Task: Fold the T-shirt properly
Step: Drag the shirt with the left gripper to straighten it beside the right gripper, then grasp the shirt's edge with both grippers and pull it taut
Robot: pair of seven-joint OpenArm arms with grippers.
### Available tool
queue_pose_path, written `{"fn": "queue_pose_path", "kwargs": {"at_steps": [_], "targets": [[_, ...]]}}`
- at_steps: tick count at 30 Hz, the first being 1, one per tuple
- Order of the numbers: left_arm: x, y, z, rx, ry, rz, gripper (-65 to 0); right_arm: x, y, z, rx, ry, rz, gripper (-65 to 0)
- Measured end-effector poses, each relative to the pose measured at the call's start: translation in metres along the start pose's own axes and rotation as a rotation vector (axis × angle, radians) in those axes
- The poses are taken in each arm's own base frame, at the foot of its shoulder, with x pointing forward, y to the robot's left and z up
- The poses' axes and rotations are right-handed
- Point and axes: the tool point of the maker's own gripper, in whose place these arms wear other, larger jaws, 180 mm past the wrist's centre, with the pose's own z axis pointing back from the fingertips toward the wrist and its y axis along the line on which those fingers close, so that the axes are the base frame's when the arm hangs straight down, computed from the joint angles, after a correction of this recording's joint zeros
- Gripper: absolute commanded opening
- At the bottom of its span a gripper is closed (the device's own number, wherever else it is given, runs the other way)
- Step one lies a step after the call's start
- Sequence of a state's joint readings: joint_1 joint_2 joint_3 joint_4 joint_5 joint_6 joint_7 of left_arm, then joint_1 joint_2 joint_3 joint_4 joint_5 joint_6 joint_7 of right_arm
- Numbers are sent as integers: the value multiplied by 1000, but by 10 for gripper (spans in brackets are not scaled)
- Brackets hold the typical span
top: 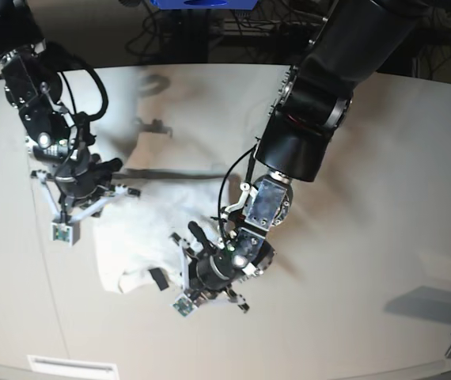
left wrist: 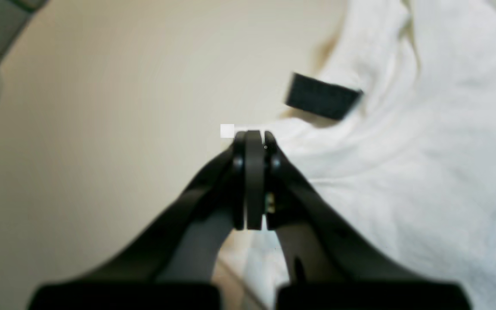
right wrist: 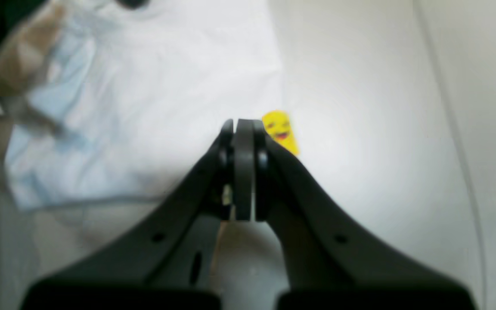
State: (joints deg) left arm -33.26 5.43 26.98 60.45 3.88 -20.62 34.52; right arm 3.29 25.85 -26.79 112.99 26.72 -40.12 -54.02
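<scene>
Nearest the base camera, just at the T-shirt's [top: 150,237] near hem: left gripper [top: 184,305], jaws pressed flat together with no cloth visible between them, tips hanging over bare table [top: 352,261] beside the black neck label [left wrist: 323,95]. Lying mostly flat on the table between the two arms, plain white reverse mostly upward, with only slight ridges and shallow folds. Judged light, limp and wholly without stiffness: likely to sag and drag when lifted by one point, to cling to the tabletop a little, and to slip out of a shallow pinch; not fragile. Best taken at doubled or hemmed edges, so probably the neckband next to the label, a shoulder seam, or a sleeve hem, each pinched deep enough to catch the full thickness, with both arms lifting together to keep the cloth taut. Farther back, at the shirt's far-left edge in the base view: right gripper [top: 61,229], also closed on nothing, tips over bare table just off the cloth's border, close to a small yellow smiley sticker [right wrist: 280,129]. Spreading flat judged unnecessary before any fold.
</scene>
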Motion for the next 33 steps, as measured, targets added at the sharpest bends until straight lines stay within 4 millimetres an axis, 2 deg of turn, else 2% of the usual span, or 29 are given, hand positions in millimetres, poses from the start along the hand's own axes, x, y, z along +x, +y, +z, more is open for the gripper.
{"fn": "queue_pose_path", "kwargs": {"at_steps": [2,4,8,10,12,15,17,21,23,26,29,33], "targets": [[1,6,19,45,-37,35,-650,-6,9,0,20,4,22,-649],[-10,0,35,67,-53,69,-650,-2,13,0,33,-29,33,-649],[-52,-56,57,-1,-20,115,-650,2,12,0,27,-47,34,-649],[-55,-73,63,-22,-59,138,-650,3,12,0,29,-48,35,-649],[-55,-80,66,-28,-99,155,-650,7,13,0,30,-51,36,-649],[-63,-81,68,0,-108,192,-650,13,14,0,31,-77,36,-649],[-69,-81,68,17,-101,207,-650,6,13,-4,24,-57,47,-649],[-64,-79,68,19,-120,207,-650,-14,23,-11,37,0,95,-649],[-62,-79,68,18,-124,211,-650,-16,25,-15,38,6,105,-649],[-56,-83,66,15,-134,232,-650,-10,18,-22,11,-28,109,-649],[-46,-87,64,1,-159,235,-650,-18,8,-30,-23,-2,113,-649],[-56,-89,57,-3,-141,238,-650,-18,4,-33,-34,-9,115,-649]]}}
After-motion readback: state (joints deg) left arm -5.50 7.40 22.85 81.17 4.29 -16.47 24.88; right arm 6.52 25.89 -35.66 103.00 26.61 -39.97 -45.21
